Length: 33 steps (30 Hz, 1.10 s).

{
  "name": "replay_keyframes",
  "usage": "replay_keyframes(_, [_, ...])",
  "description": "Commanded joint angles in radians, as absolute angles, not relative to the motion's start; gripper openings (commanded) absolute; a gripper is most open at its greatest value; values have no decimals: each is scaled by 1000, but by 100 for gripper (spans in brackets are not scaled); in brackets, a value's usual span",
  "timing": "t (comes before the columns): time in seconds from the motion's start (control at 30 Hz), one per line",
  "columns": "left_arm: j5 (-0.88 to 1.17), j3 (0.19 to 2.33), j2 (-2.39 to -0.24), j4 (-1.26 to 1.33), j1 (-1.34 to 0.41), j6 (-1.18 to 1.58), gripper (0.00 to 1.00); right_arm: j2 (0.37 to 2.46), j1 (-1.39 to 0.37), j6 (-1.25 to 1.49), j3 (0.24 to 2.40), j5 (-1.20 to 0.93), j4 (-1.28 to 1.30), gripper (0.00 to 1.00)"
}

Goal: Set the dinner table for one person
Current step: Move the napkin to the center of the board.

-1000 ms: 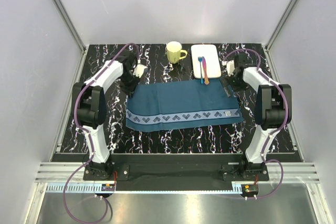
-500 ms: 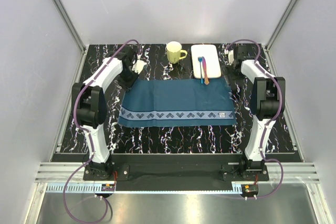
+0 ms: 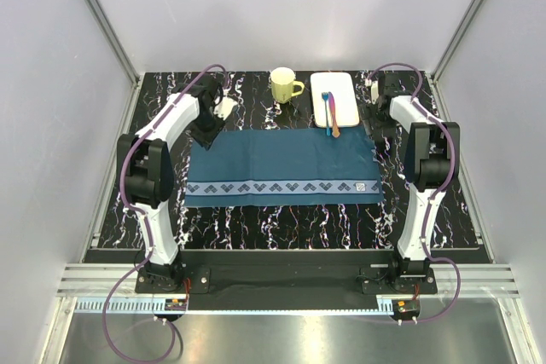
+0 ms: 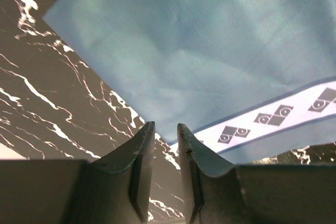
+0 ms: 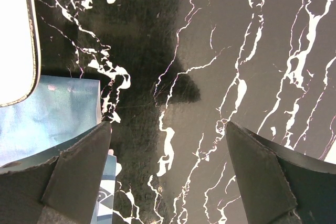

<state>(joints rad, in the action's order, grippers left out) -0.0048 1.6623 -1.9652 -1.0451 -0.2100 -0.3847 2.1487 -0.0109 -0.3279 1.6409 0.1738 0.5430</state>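
The dinner table (image 3: 256, 221) is a black top with white veins. A dark blue placemat (image 3: 281, 168) with a patterned near border lies flat across its middle. My left gripper (image 3: 205, 132) hovers at the placemat's far left corner. In the left wrist view its jaws (image 4: 165, 127) stand a narrow gap apart with only table (image 4: 52, 103) and placemat (image 4: 199, 51) behind them. My right gripper (image 3: 373, 124) is by the far right corner, wide open (image 5: 168, 129) over bare table (image 5: 210, 51), with the placemat's edge (image 5: 52, 108) at its left finger.
A yellow mug (image 3: 284, 84) stands at the back centre. To its right a white rectangular plate (image 3: 339, 91) carries a blue and an orange utensil (image 3: 329, 115); the plate's rim (image 5: 13, 35) shows in the right wrist view. Grey walls enclose the table.
The skewed placemat has been drawn flat and square, its left edge further left. My left gripper has let go of the cloth corner and parted its jaws. The right gripper moved toward the back.
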Motion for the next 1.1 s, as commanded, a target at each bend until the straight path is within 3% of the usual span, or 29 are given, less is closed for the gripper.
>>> replay_keyframes(0.0, [-41,1672,-1950,-948,-204,-367,26,2122,-6,-307,1683,173,520,96])
replay_keyframes(0.2, [-123,1641,-1977,-756,-204,-310,12,2129,-6,-327,1692,181,520,94])
replay_keyframes(0.27, [-150,1640,-1999,-697,-204,-302,10,2134,-6,-333,1698,179,517,87])
replay_keyframes(0.3, [-156,1644,-2009,-684,-204,-299,5,2140,-6,-334,1700,178,518,81])
replay_keyframes(0.33, [-160,1657,-2031,-675,-204,-295,1,2144,-6,-336,1707,178,515,64])
replay_keyframes(0.43, [-179,1672,-2066,-634,-206,-288,0,2163,-6,-334,1727,175,512,37])
replay_keyframes(0.57, [-187,1669,-2089,-598,-206,-282,0,2186,-6,-322,1759,172,512,31])
replay_keyframes(0.77, [-193,1655,-2109,-551,-206,-278,0,2243,-12,-299,1818,155,508,29])
replay_keyframes(1.07, [-210,1644,-2115,-522,-206,-272,0,2321,-93,-270,1922,126,509,10])
